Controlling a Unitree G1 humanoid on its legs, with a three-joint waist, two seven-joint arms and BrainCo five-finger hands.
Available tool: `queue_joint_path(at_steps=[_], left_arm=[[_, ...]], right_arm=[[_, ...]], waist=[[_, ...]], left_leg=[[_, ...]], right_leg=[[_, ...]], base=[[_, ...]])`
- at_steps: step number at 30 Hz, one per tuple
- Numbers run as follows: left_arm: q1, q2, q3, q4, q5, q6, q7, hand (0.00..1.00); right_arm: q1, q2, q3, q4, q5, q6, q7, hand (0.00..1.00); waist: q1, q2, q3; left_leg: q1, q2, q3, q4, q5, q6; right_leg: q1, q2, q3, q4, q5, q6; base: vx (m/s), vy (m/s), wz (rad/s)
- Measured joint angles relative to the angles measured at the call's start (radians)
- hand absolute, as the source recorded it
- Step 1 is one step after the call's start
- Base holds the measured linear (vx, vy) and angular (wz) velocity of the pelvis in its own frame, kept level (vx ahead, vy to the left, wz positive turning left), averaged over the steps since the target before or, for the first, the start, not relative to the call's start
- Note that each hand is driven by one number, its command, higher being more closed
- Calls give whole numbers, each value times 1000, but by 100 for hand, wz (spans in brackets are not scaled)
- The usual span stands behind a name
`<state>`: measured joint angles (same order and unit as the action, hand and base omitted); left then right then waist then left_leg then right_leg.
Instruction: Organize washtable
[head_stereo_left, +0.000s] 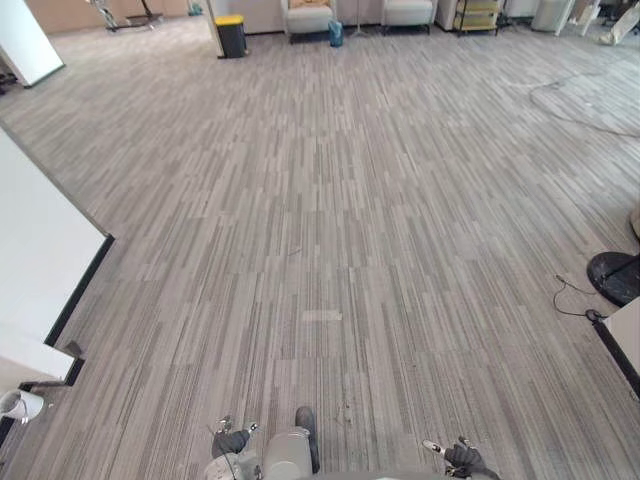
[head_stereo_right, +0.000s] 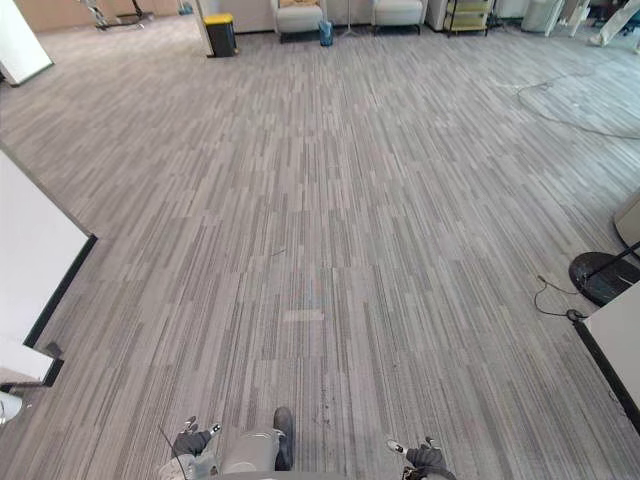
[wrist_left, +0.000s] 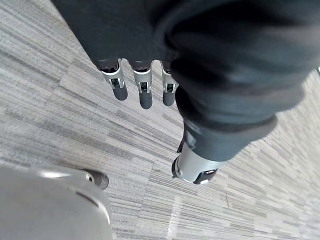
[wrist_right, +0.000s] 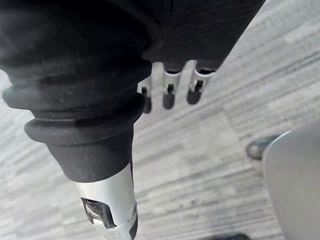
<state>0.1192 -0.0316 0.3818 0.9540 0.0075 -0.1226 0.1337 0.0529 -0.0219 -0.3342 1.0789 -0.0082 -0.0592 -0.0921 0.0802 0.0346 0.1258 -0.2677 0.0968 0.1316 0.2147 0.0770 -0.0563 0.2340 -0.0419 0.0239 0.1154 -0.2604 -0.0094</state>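
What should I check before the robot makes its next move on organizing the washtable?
1. Left robot hand free: ok, fingers straight, holding nothing.
2. Right robot hand free: ok, fingers straight, holding nothing.
3. Washtable located: cannot tell; the head views face carpet.
4. Path ahead: ok, open carpet as far as the yellow-lidded bin.
5. Side clearance: cannot tell; a white panel stands at the left and a black round base at the right.
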Motion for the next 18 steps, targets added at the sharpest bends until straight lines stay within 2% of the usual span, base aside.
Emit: queue_joint_path(at_steps=[2, 3, 4, 5, 6, 7, 8, 9, 10, 11, 12, 13, 14, 16, 18], left_arm=[[-1, 24, 1, 16, 2, 2, 0, 0], [4, 44, 5, 53, 4, 10, -1, 0], [14, 49, 10, 60, 4, 11, -1, 0], [46, 52, 15, 69, 5, 18, 0, 0], [65, 45, 4, 76, 5, 22, -1, 0], [85, 69, -12, 106, 4, 30, -3, 0], [85, 85, -28, 120, 4, 32, -2, 0], [75, 97, -41, 127, 5, 35, -3, 0], [71, 106, -78, 126, 5, 37, -2, 0], [71, 111, -96, 126, 5, 38, -2, 0], [70, 119, -122, 125, 4, 38, -3, 0], [67, 127, -155, 125, 4, 38, -2, 0], [63, 129, -164, 125, 4, 38, -3, 0], [45, 128, -173, 124, 5, 36, -3, 0], [13, 101, -149, 106, 7, 35, -1, 0]], right_arm=[[-7, 10, -1, 8, -2, 0, 6, 0], [-5, 20, -10, 10, -3, 0, 8, 0], [-6, 23, -13, 15, -4, -1, 8, 0], [11, 21, -25, 26, -8, -1, 9, 0], [25, 10, -31, 34, -9, -2, 10, 0], [32, 16, -43, 46, -2, -3, 9, 0], [30, 16, -51, 47, -2, -3, 11, 0], [31, 14, -55, 53, -2, -3, 18, 0], [30, 11, -65, 56, 0, -4, 31, 0], [30, 9, -65, 53, 0, -6, 33, 0], [28, 4, -64, 48, 0, -8, 34, 0], [28, 0, -49, 37, 0, -10, 34, 0], [28, -2, -50, 33, -1, -11, 34, 0], [34, -11, -51, 20, -1, -13, 30, 0], [56, -16, -53, -27, 0, -13, 28, 0]], waist=[[-10, -22, 14], [-7, -38, 18], [-5, -47, 17], [-11, -47, -15], [-7, -34, -31], [-10, -63, -56], [-13, -80, -55], [-16, -98, -51], [-16, -84, -37], [-18, -84, -36], [-22, -81, -33], [-31, -80, -28], [-40, -77, -27], [-50, -67, -22], [-67, -40, -7]], left_leg=[[-14, -14, 15, 85, -41, 53], [-52, -3, 41, 231, -86, 65], [-84, 1, 59, 318, -96, 70], [-100, -15, 52, 290, -125, 77], [-97, -13, 47, 261, -137, 88], [-58, -55, 67, 256, -246, 109], [-42, -82, 70, 253, -261, 120], [-12, -110, 74, 253, -285, 130], [50, -133, 63, 248, -318, 138], [80, -137, 61, 241, -327, 149], [150, -144, 49, 209, -343, 158], [232, -147, 40, 156, -348, 163], [265, -145, 35, 132, -346, 162], [347, -134, 28, 74, -348, 161], [414, -106, 8, 31, -363, 134]], right_leg=[[7, -20, 35, 5, 25, -9], [30, -31, 94, 16, 65, 3], [32, -37, 118, 35, 74, 11], [7, -37, 136, 103, 74, 16], [-17, -21, 137, 158, 70, 22], [-85, -48, 151, 371, 25, 96], [-120, -62, 166, 466, 36, 124], [-163, -72, 186, 598, 90, 221], [-226, -70, 183, 786, 168, 283], [-253, -72, 163, 852, 163, 277], [-309, -77, 97, 950, 130, 228], [-360, -75, 27, 980, 71, 162], [-384, -69, -5, 970, 46, 135], [-452, -44, -68, 855, -6, 91], [-527, -27, -118, 607, -19, 80]], base=[[553, 326, -1], [482, 309, 2], [387, 309, -3], [270, 220, -7], [419, 311, -3], [389, 228, 2], [396, 221, 16], [398, 176, 24], [394, 180, 19], [503, 214, 13], [450, 159, 9], [459, 140, 14], [424, 91, 21], [338, 37, 26], [488, 5, 39]])
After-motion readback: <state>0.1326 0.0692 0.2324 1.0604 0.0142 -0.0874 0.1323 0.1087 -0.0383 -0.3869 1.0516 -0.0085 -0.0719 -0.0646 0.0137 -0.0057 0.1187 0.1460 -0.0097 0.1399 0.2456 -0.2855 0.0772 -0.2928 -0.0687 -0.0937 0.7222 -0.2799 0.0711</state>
